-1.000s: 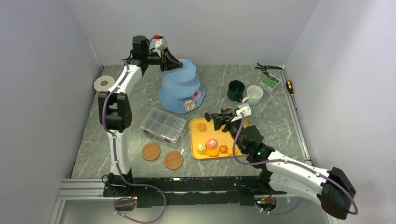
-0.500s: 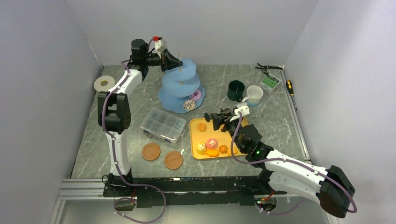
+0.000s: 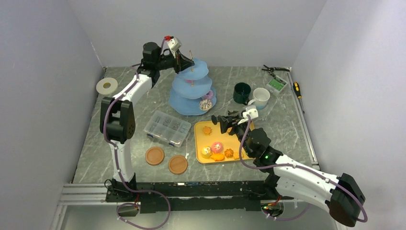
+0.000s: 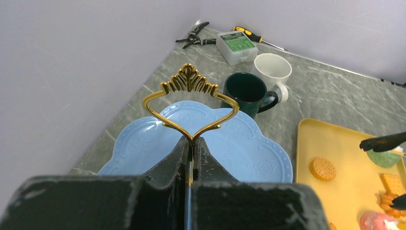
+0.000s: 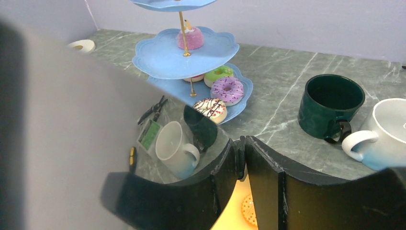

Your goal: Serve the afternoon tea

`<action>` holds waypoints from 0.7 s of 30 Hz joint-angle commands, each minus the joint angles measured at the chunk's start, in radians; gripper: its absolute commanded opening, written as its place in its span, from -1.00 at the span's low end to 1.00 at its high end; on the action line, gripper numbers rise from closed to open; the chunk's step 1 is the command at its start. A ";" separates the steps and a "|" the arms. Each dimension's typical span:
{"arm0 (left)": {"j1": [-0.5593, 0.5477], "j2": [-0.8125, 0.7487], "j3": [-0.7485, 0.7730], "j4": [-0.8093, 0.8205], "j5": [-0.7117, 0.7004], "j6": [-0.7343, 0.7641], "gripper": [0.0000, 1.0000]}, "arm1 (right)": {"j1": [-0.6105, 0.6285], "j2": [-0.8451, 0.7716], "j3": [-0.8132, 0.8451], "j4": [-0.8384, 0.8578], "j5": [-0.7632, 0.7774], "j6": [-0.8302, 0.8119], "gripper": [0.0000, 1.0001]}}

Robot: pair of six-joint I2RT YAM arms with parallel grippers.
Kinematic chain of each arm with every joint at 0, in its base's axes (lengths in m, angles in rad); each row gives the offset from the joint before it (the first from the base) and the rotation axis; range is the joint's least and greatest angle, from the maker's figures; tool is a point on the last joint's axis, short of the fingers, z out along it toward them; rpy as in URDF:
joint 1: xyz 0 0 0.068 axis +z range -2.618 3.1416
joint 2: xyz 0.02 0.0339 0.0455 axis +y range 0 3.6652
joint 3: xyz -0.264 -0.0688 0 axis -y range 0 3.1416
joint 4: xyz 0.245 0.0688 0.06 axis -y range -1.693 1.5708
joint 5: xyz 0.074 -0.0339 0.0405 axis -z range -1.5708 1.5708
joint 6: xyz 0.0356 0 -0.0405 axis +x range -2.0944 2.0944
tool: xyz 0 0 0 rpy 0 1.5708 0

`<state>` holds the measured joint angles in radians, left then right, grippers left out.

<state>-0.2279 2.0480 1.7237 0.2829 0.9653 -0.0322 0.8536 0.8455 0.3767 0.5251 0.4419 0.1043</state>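
1. top external view: the left gripper (image 3: 184, 61) sits at the top of the light-blue three-tier stand (image 3: 191, 91), which is at the far side of the table (image 3: 287, 124). its jaws are pressed together on the thin stem just under the gold loop (image 3: 190, 52).
2. in the left wrist view the gold loop (image 4: 189, 86) rises straight ahead of the fingers (image 4: 167, 163), with the top tier spread beneath it.
3. the dark-green mug (image 3: 242, 92) and white mug (image 3: 261, 97) stand just beside each other, to the right of the stand and apart from it.
4. the right gripper (image 3: 234, 123) hangs over the far right part of the yellow tray (image 3: 198, 143). it is clamped on the black tongs (image 3: 218, 120), whose tips point left.
5. a biscuit (image 3: 207, 130) lies on the tray just near of the tong tips; a pink doughnut (image 3: 217, 146) lies further toward the near edge.
6. in the right wrist view the bottom tier holds a purple doughnut (image 5: 227, 89), a striped doughnut (image 5: 210, 108) and a green doughnut (image 5: 218, 73). a pink cake (image 5: 190, 38) sits on the middle tier by the stem.
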 commanded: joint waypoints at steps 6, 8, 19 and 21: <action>-0.072 -0.126 -0.035 0.158 -0.195 -0.024 -0.94 | -0.007 -0.051 0.019 -0.001 0.006 -0.009 0.46; -0.082 -0.134 -0.044 0.155 -0.241 -0.020 -0.94 | -0.009 -0.056 0.026 -0.020 0.001 -0.005 0.46; -0.198 -0.243 -0.190 0.167 -0.625 0.170 -0.94 | -0.014 -0.070 0.018 -0.057 -0.046 0.005 0.48; -0.217 -0.260 -0.206 0.163 -0.661 0.190 -0.94 | -0.013 -0.067 0.028 -0.081 -0.059 0.012 0.49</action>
<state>-0.4084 1.9038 1.5230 0.3313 0.4519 0.0788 0.8448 0.7979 0.3767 0.4484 0.4210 0.1055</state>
